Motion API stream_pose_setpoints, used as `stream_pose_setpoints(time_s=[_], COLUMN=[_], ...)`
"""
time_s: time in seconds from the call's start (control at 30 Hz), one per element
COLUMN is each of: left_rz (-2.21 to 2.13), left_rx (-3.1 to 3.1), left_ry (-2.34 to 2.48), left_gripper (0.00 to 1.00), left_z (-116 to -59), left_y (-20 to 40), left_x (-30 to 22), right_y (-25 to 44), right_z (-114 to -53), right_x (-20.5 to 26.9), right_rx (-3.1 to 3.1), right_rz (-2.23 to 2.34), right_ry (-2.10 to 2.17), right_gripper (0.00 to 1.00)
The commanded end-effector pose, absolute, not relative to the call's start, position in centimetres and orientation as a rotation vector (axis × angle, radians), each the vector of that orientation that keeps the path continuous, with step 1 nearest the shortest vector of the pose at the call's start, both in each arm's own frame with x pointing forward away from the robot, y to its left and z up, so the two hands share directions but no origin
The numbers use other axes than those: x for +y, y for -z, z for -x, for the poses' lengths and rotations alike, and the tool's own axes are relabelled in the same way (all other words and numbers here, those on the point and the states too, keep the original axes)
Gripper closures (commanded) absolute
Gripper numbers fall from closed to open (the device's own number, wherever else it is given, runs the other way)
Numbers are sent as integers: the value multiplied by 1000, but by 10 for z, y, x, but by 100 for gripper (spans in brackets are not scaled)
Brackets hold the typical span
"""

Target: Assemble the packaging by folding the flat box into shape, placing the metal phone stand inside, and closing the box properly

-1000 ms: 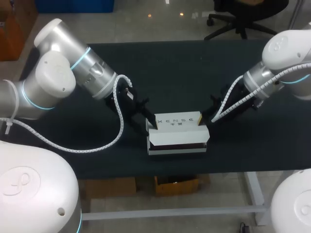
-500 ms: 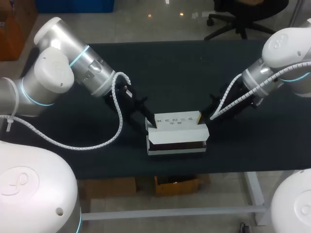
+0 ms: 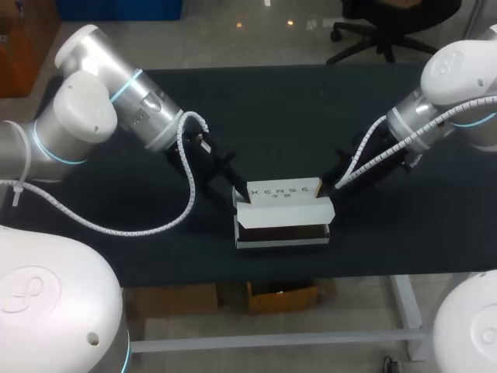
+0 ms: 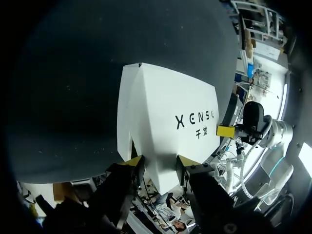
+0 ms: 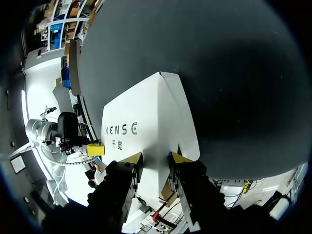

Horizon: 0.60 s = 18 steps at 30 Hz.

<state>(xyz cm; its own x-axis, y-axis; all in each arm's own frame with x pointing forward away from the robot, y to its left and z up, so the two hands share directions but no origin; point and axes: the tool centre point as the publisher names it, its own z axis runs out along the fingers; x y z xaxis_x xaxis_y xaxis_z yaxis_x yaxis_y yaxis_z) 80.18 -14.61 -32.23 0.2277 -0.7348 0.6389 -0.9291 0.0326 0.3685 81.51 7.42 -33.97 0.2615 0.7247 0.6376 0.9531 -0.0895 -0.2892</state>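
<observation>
Head view high behind, looking down; wrist views close, facing each other across box (image 3: 283, 211).

Box (image 3: 283, 210) reads as plain white card, matt and smooth, with crisp creases. Table (image 3: 295, 116) wears a dark matt covering, cloth or rubber mat, hard to call from here. Left arm (image 3: 85, 116) and right arm (image 3: 454, 74): glossy white shells, satin silver metal sleeves. Left gripper (image 4: 158, 163): matt black fingers, dull yellow tips.
</observation>
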Motion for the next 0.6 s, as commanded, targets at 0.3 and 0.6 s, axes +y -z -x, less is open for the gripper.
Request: stream_pose_setpoints(time_s=[0.3, 0.6], left_rz=[-1729, -1712], left_rx=[-1542, -1527], left_ry=[-283, -255], left_gripper=[58, 58], left_z=[-805, -804], left_y=[321, 318], left_x=[-155, -158], right_y=[340, 337], right_z=[-814, -812], right_x=[76, 78], right_rx=[-1497, -1486], right_rz=[1870, 1864], right_ry=[417, 401], right_gripper=[68, 69])
